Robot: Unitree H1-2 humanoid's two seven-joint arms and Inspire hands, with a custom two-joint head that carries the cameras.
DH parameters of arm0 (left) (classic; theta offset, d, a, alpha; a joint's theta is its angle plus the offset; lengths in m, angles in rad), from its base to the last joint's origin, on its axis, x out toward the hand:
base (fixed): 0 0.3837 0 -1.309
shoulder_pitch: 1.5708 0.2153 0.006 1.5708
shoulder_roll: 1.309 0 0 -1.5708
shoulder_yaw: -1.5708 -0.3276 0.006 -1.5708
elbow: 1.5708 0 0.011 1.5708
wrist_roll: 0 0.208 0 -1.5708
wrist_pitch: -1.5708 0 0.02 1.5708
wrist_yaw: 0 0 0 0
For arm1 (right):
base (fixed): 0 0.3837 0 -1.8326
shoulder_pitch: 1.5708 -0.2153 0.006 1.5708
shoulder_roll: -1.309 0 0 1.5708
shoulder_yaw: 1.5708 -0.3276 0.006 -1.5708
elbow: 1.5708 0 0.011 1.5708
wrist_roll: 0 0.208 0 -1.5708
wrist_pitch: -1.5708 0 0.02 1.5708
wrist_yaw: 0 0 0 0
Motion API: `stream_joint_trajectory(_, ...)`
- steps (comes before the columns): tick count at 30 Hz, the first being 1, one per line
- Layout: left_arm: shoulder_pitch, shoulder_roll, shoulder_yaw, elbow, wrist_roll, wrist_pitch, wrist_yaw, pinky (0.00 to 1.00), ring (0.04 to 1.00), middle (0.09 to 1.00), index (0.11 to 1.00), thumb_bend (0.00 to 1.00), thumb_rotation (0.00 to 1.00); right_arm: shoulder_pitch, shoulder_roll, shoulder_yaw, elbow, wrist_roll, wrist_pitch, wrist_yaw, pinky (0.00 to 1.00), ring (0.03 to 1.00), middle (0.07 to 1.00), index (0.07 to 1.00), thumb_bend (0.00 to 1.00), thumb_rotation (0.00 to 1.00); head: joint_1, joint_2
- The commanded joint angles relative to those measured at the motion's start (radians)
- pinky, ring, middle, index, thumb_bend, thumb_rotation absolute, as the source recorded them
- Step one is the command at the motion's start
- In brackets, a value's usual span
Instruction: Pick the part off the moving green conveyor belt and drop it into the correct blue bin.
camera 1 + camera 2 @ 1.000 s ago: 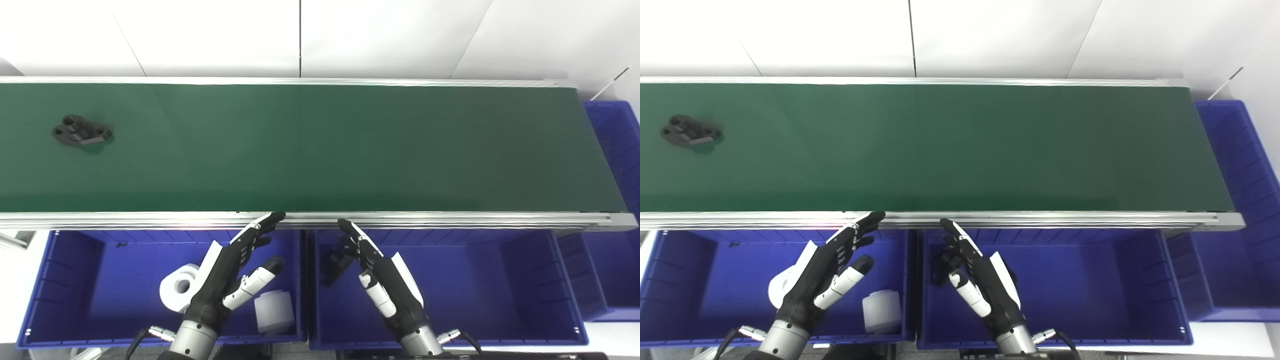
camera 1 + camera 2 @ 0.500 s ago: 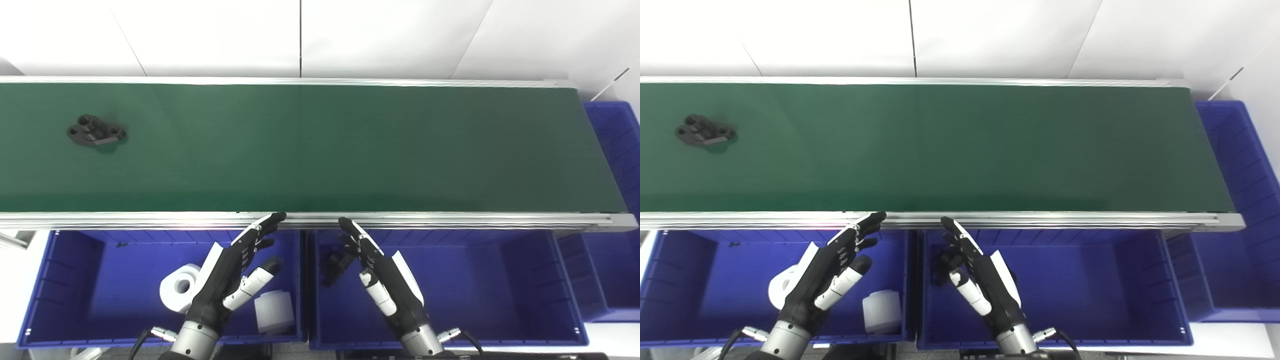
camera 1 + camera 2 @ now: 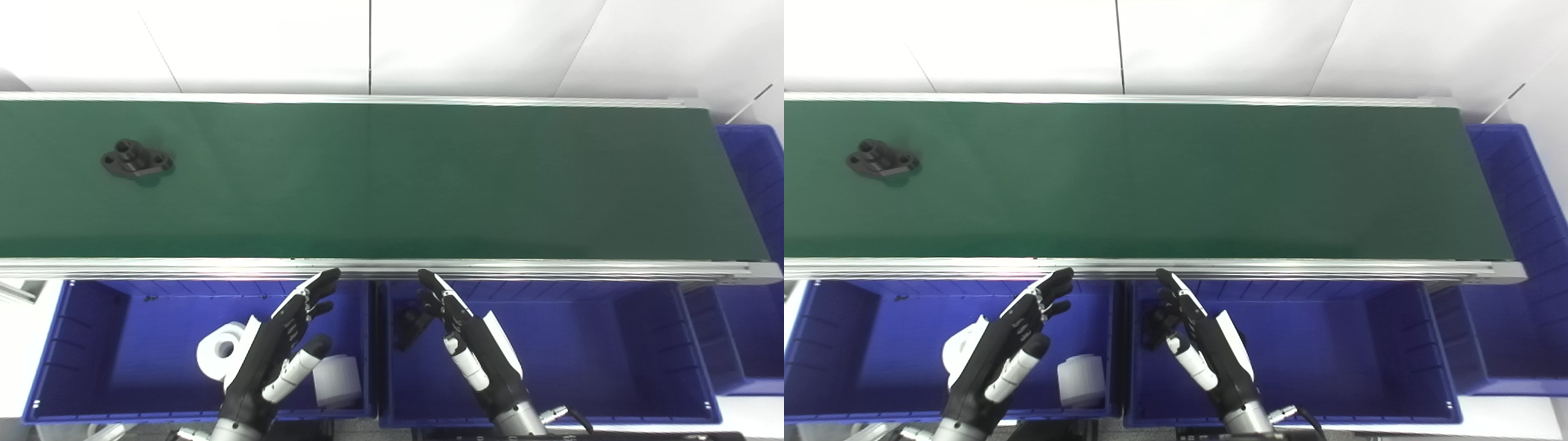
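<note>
From the left eye view, the black part (image 3: 136,161) lies flat on the green conveyor belt (image 3: 392,184), out around ten o'clock from the two hands and well apart from both. The left hand (image 3: 275,349) hangs over the left blue bin (image 3: 92,343), fingers spread and holding nothing, tips just short of the belt's near rail. The right hand (image 3: 474,346) is the same over the middle blue bin (image 3: 612,343): open, empty, fingers pointing toward eleven o'clock. Two white parts (image 3: 334,381) sit in the left bin; a dark piece (image 3: 411,323) rests in the middle one, partly hidden by the right hand.

In the right eye view the part (image 3: 882,162) again sits near the belt's far-left end, nothing touching it.

My guess is this is the waiting stage. To do it well, the hand should reach across the rail only once the part is about at twelve o'clock of it, come down from above with fingers wide, and close across the part's narrow waist. Judging by the dark piece there, the middle bin looks the likely home, so the right hand seems better placed.
</note>
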Motion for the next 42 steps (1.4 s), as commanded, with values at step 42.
stream_joint_trajectory(42,-0.037,-0.009,-0.011,-0.001,0.025,-0.008,0.0,0.92,0.948,0.949,0.904,0.68,0.88,0.005,0.016,-0.007,-0.021,0.028,-0.073,0.007,0.93,0.927,0.954,0.974,0.87,1.0,0.005,-0.012)
